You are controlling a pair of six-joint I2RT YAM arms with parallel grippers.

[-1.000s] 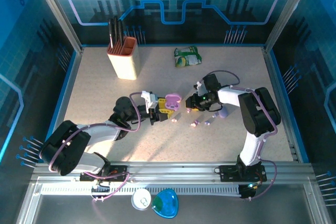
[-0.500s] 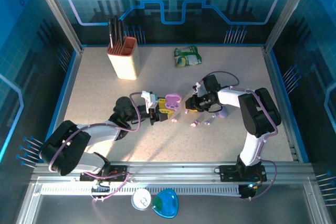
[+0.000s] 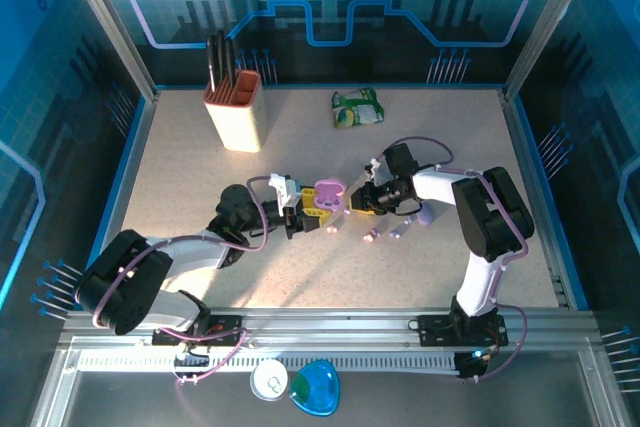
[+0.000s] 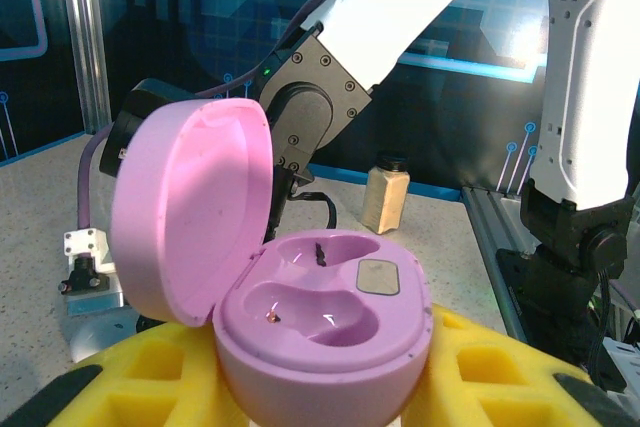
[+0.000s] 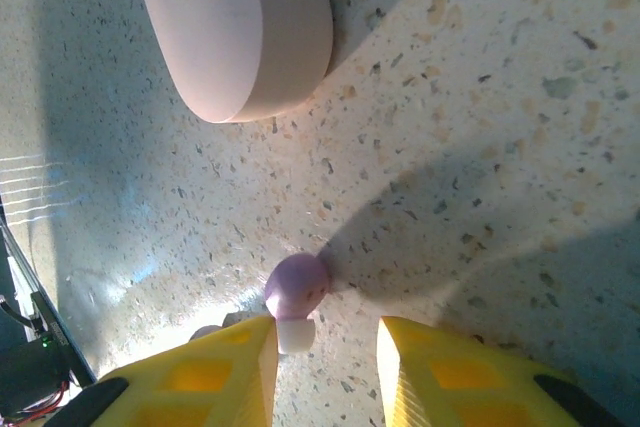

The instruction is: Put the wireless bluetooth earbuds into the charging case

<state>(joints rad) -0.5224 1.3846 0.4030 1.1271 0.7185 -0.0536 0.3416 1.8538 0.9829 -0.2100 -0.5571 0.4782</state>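
1. One earbud (image 5: 296, 287), a lilac head on a white stub, lies on the speckled counter (image 5: 480, 97). Its stub touches the inner edge of one yellow finger (image 5: 215, 372) of your right tool (image 5: 328, 332).
2. That tool's jaws stand apart. The earbud sits at one side of the gap, and the other finger is clear of it, so nothing is clamped.
3. Ahead of the earbud and apart from it you see a pale pink rounded shell (image 5: 235, 27). You cannot tell from here which case it belongs to.
4. Your left tool (image 3: 316, 210) is clamped on the charging case (image 4: 325, 332), which sits between its yellow fingers. The lid (image 4: 190, 217) is tilted back and both sockets are empty.
5. From above, your two tools face each other mid-counter, near but not touching.
6. A few loose earbuds (image 3: 371, 237) lie on the near side of the right tool, and a closed lilac case (image 3: 426, 217) rests beside its arm.
7. Towards the back stand a knife block (image 3: 234, 112) and a green packet (image 3: 357, 107), well apart from the tools.
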